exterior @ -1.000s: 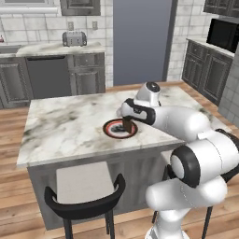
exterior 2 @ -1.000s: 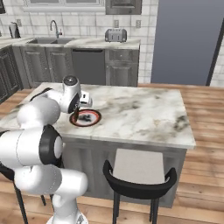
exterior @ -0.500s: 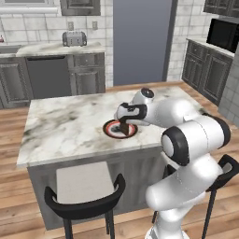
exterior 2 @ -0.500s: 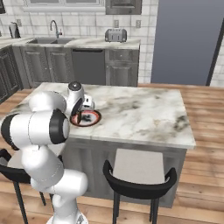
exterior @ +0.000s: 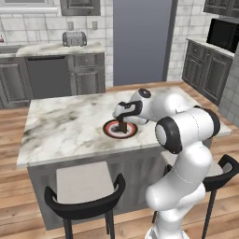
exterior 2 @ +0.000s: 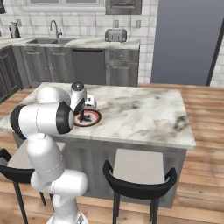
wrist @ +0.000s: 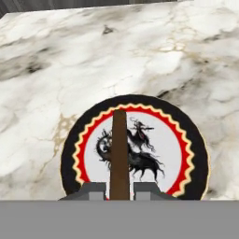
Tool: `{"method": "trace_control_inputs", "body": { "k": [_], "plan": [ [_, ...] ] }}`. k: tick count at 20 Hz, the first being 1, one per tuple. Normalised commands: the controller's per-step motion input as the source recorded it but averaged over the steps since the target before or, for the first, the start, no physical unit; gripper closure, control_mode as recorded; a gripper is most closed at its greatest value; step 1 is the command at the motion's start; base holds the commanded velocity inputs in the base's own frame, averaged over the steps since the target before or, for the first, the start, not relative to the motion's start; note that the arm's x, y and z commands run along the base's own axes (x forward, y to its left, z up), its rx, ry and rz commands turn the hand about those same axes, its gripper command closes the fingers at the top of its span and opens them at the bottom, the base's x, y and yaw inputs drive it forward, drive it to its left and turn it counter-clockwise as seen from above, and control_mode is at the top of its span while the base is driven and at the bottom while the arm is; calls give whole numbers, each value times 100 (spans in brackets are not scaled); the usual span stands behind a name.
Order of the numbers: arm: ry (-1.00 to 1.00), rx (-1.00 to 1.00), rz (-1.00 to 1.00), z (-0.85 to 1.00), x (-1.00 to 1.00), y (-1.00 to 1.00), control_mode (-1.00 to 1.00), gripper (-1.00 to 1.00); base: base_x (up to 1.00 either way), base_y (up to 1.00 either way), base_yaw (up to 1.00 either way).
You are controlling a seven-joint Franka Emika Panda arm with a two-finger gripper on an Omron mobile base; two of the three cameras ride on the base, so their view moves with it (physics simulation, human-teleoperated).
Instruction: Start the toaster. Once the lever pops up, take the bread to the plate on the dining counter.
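- One slice of bread point(wrist: 119, 154) stands on edge between the two fingertips of the pincer point(wrist: 119, 190), which is clamped on its upper end; seen along the hand, it runs as a thin dark-brown strip up over the plate's centre.
- In the left base view the pincer point(exterior: 123, 122) hangs just above the plate point(exterior: 112, 131) with the bread point(exterior: 122, 127) reaching down to the plate; whether it touches the plate cannot be told.
- The plate point(wrist: 186, 149) shows a dark outer band, a red scalloped ring and a pale centre bearing a dark figure.
- It lies on the white, grey-veined dining counter point(exterior: 65, 126), toward the side nearest the robot.
- From the right base view the pincer point(exterior 2: 82, 114) sits over the plate point(exterior 2: 92, 118) near the middle of the dining counter point(exterior 2: 140, 113).
- The toaster point(exterior: 74, 38) stands on the rear counter point(exterior: 46, 48) against the tiled wall, well apart from the plate.
- Two dark-framed stools point(exterior: 88, 196) are tucked beside the dining counter's near edge.
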Motion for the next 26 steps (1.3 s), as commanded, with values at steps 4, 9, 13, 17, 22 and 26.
{"method": "trace_control_inputs", "body": {
  "k": [4, 9, 13, 17, 22, 26],
  "plan": [
    [0, 0, 0, -7, 31, 0, -100, 100, 0, 0, 0],
    [0, 0, 0, -3, 14, 0, -100, 100, 0, 0, 0],
    [0, 0, 0, 0, 0, 0, -100, -100, 0, 0, 0],
    [0, 0, 0, 0, 0, 0, -100, -100, 0, 0, 0],
    [0, 0, 0, 0, 0, 0, -100, -100, 0, 0, 0],
    [0, 0, 0, 1, 4, -1, -100, -100, 0, 0, 0]
  ]
}}
